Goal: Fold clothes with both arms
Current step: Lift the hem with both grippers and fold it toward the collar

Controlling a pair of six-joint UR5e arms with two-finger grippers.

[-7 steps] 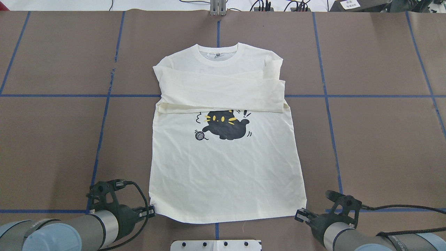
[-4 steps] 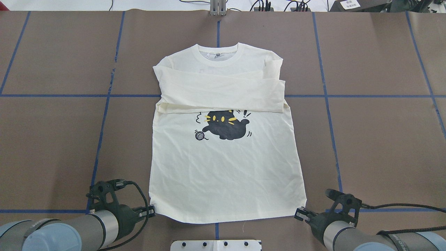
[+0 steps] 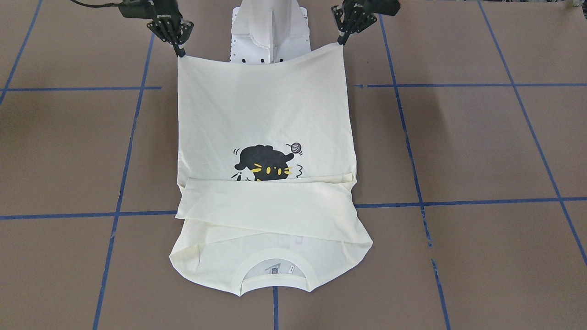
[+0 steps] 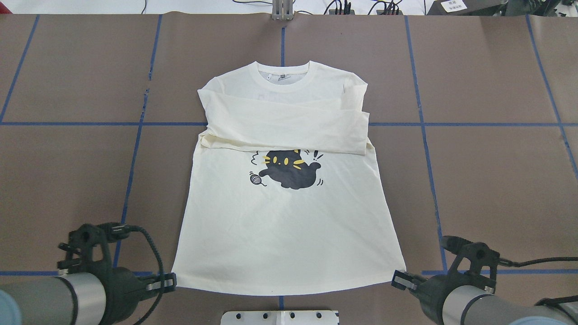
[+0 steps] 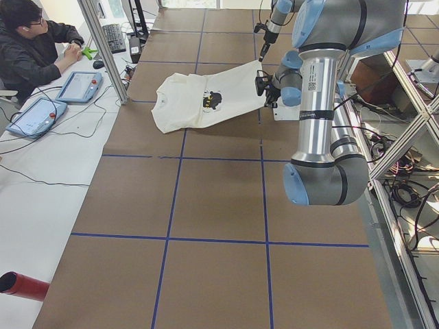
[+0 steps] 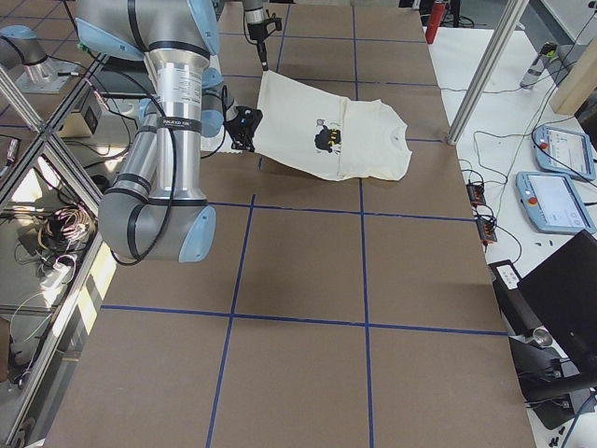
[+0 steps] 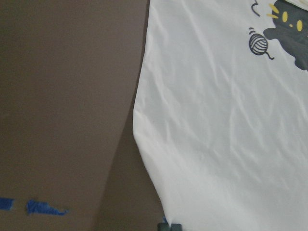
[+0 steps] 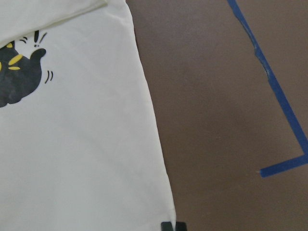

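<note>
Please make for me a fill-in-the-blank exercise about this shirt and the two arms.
The left end effector and the right end effector each grip a corner of the T-shirt's ___.
The cat print is mostly ___.
The folded sleeves lie between the cat and the ___.
Missing: hem, black, collar.

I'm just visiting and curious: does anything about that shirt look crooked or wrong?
Nothing looks damaged. The T-shirt has its hem held in the air, pinched at both corners by the left gripper and right gripper. Its folded sleeves lie slightly slanted over the cat print.
</note>
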